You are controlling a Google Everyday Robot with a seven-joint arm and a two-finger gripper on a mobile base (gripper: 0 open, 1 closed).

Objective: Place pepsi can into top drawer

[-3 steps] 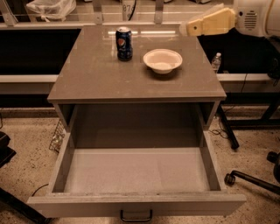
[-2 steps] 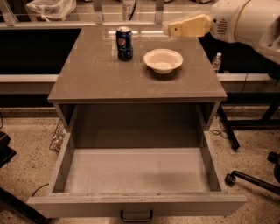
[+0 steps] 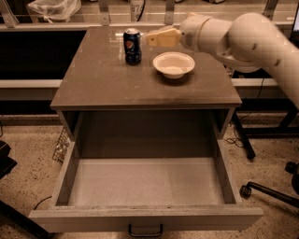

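The pepsi can (image 3: 132, 46) stands upright on the back of the cabinet top, left of a white bowl (image 3: 174, 64). The top drawer (image 3: 145, 183) is pulled wide open below, its pale floor bare, with a small dark handle (image 3: 145, 230) on its front. My gripper (image 3: 152, 38) reaches in from the right on a cream arm (image 3: 243, 35). It hovers above the cabinet top just right of the can, behind the bowl, and holds nothing.
The grey-brown cabinet top (image 3: 103, 79) carries the can and bowl. A shelf rail (image 3: 93, 23) with a plastic bag (image 3: 53, 8) runs behind. Chair legs and a castor (image 3: 246, 190) stand on the floor at right. A dark object (image 3: 7, 158) sits at left.
My arm has swung left across the back of the cabinet top, bringing the gripper from the right edge to just beside the can. The can, bowl and drawer have not moved.
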